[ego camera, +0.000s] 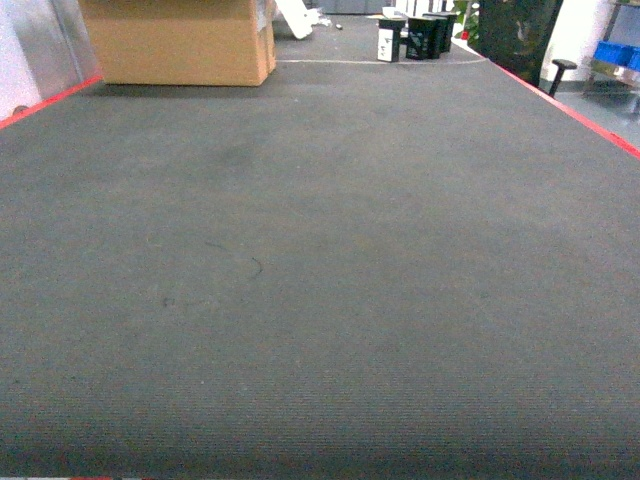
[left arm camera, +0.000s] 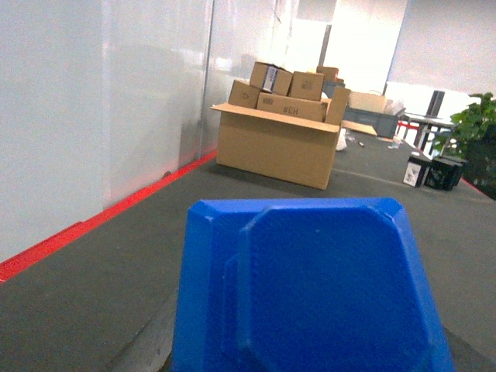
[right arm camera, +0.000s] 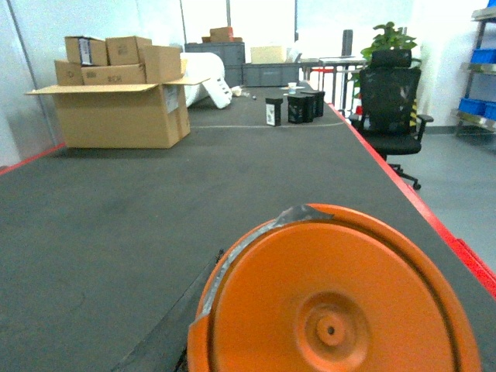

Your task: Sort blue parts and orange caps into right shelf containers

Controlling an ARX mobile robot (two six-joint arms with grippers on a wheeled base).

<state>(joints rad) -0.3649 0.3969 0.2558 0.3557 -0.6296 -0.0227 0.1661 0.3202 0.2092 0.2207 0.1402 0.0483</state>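
Blue part [left arm camera: 310,291] fills the left wrist view at 6 o'clock, orange cap [right arm camera: 337,294] the right wrist view likewise; neither claw is visible, but both are part open, gripping their pieces. Bins [ego camera: 612,53] sit on a shelf at 2 o'clock, close together. Risk: either piece slips during the carry if the hold is loose.

Blue part [left arm camera: 310,294]: smooth semi-gloss plastic. Orange cap [right arm camera: 341,302]: smooth plastic, slight sheen. Table top [ego camera: 320,280]: matt ribbed grey carpet. Box [ego camera: 175,40]: matt cardboard.
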